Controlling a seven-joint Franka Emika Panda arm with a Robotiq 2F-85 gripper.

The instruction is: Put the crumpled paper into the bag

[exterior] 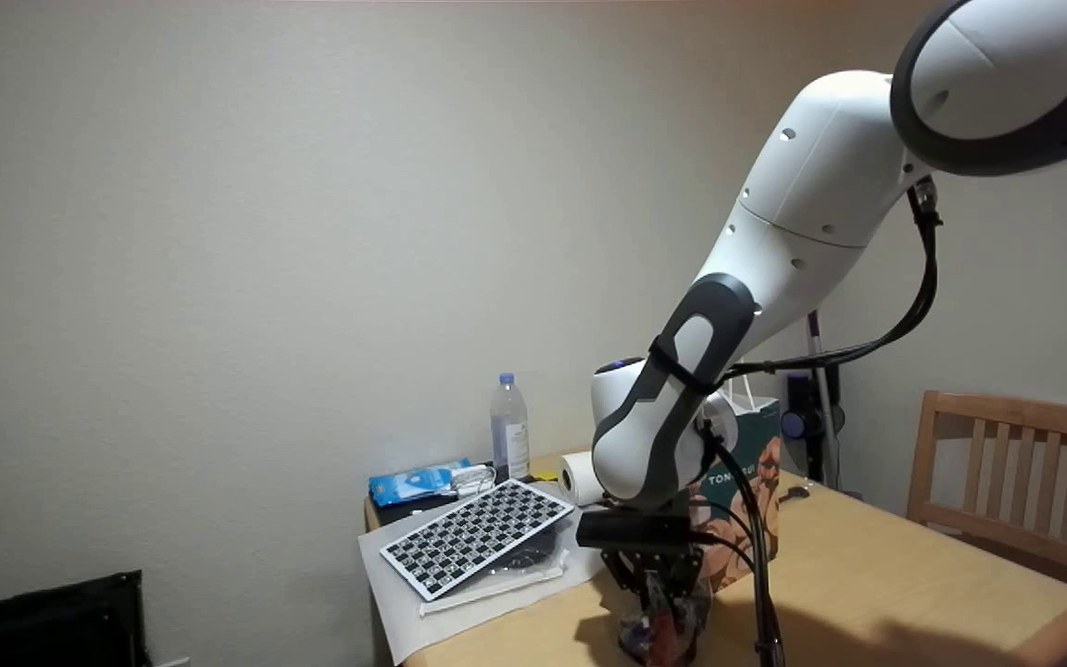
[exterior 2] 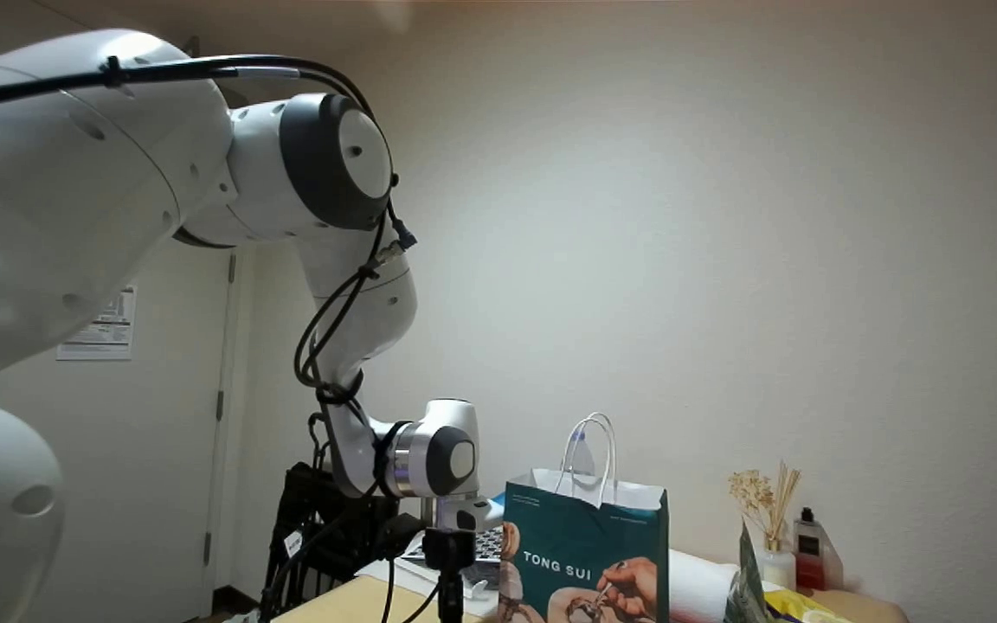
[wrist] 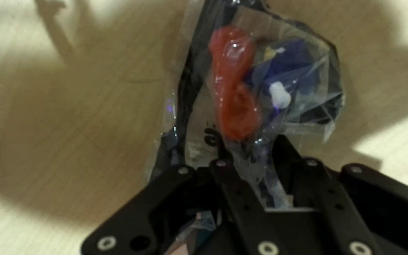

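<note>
The crumpled paper is a shiny, see-through wrapper with red-orange, blue and black parts. In the wrist view my gripper has its fingers closed in on it, with a narrow fold of it pinched between them. In an exterior view my gripper points down over the table, with the wrapper below it; I cannot tell whether it touches the table. The bag stands upright behind the gripper, partly hidden by the arm. It also shows in an exterior view with white handles up, right of the gripper, whose fingertips are hidden there.
A chequered board lies tilted on the table, left of the gripper. A bottle, a white roll and a blue packet are behind it. A reed vase and red bottle stand beyond the bag.
</note>
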